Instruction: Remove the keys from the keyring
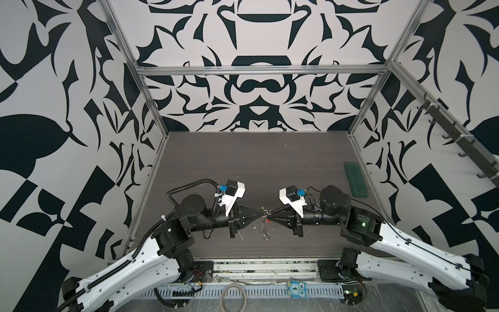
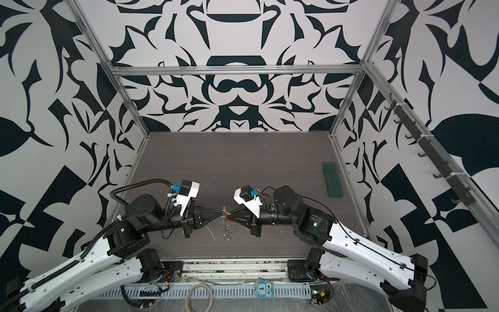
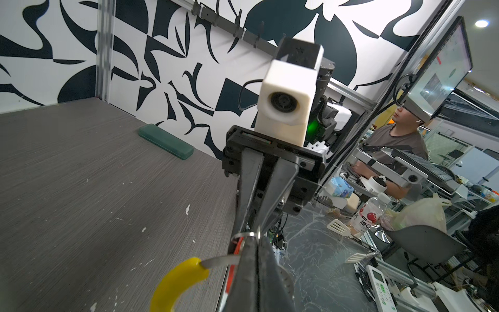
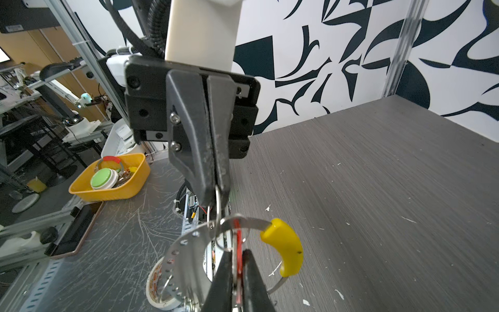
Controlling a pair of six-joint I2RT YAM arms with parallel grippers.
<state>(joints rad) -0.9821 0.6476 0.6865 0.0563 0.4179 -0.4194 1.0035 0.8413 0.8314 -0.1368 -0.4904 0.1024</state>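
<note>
Both grippers meet tip to tip above the front middle of the table. My left gripper (image 1: 262,214) (image 3: 256,239) is shut on a small metal ring (image 4: 217,208) threaded on the keyring's band. The keyring (image 4: 183,251) is a thin grey perforated band with a curved yellow sleeve (image 4: 286,245) (image 3: 176,283); it hangs below the tips (image 2: 226,229). My right gripper (image 1: 269,217) (image 4: 237,252) is shut on the red key (image 4: 238,243), a flat tag standing edge-on between its fingers, seen in a top view as a red speck (image 2: 229,221).
A dark green flat case (image 1: 356,179) (image 3: 166,141) lies at the table's right edge. In front of the table lie a beige hoop (image 1: 233,297), a blue owl tag (image 1: 295,289) and a tape roll (image 4: 156,291). A yellow basket (image 4: 81,186) of items stands off the table.
</note>
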